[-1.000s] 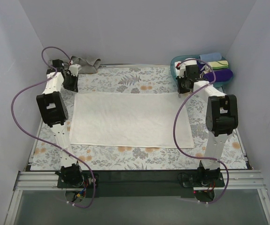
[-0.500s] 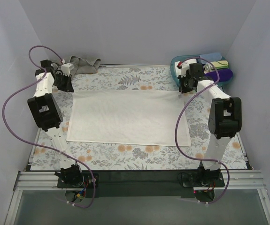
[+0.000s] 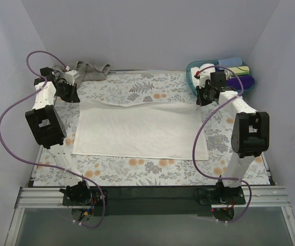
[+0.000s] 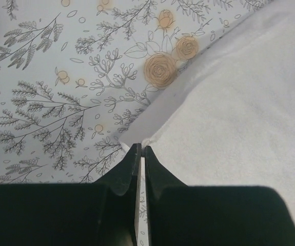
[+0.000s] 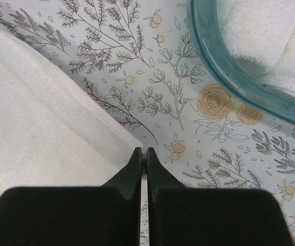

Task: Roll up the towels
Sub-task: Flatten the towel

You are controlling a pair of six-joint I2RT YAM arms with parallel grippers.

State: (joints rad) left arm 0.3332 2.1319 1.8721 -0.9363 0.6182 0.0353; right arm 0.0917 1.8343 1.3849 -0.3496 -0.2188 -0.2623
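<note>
Towels outside the basket, two: white towel [image 3: 139, 128], rectangular, flat on the table [image 3: 152, 171], far edge rippled; grey-beige towel [image 3: 88, 69], crumpled, far-left corner. Grippers, two: left gripper [image 4: 140, 148] and right gripper [image 5: 143, 151], each clamped on a far corner of the white towel.

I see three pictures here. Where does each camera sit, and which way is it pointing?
Top view: high above and behind the robot, looking down at the large white terry towel on the flowered tabletop; both arms show.
Left wrist: on the left arm, looking down past its black left hand, shut on a towel corner.
Right wrist: likewise, with the right hand shut on the other far corner, near the teal plastic basket.
Shared: all three see the towel; the top and right wrist views both see the basket.
</note>
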